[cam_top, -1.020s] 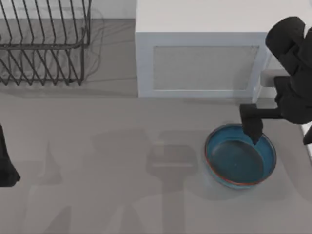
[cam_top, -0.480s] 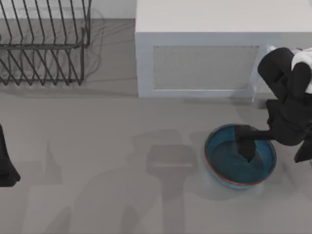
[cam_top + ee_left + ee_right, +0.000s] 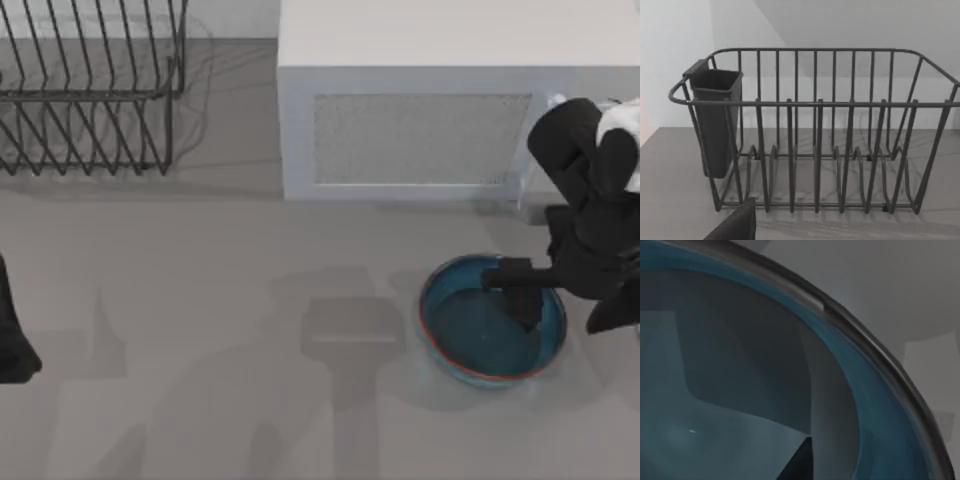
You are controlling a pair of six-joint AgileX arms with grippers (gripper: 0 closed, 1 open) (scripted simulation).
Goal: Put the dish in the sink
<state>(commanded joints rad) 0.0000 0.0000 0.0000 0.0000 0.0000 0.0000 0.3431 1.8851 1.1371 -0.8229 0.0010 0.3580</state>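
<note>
One right gripper point(image 3: 522, 300) dips inside the blue bowl point(image 3: 470, 345); finger spread unclear, should straddle its rim squarely

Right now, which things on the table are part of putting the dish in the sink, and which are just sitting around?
Part of the job:
- the dish, at the table's right
- right gripper, over the dish's inside

Just sitting around:
- microwave, behind the dish
- dish rack, at the back left, with a dark cup hung on its end
- left arm, parked at the left edge
</note>
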